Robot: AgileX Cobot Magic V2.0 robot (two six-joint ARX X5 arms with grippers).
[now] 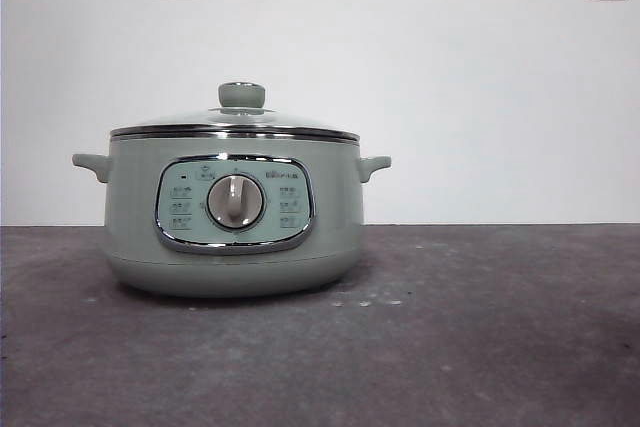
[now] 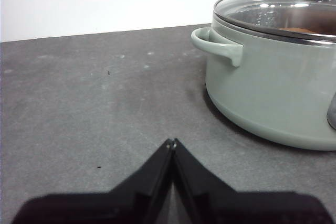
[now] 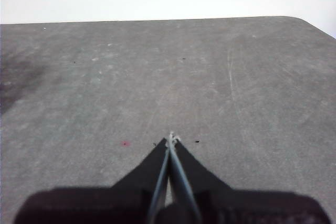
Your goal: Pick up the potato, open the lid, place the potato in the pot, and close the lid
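With the lid (image 1: 236,123) seated on the pot (image 1: 232,217) left of centre, an orange-brown shape, probably the potato (image 2: 300,29), is being glimpsed through the glass, so both the left gripper (image 2: 171,142) and the right gripper (image 3: 171,138) are being kept pinched closed and empty, apparently because nothing remains to be handled.

Left claw (image 2: 171,142) jaws pressed together, low over table; right claw (image 3: 171,137) likewise.

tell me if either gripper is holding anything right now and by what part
Nothing is held. The left gripper is shut on nothing beside the pot, and the right gripper is shut over bare table. The lid sits on the pot.
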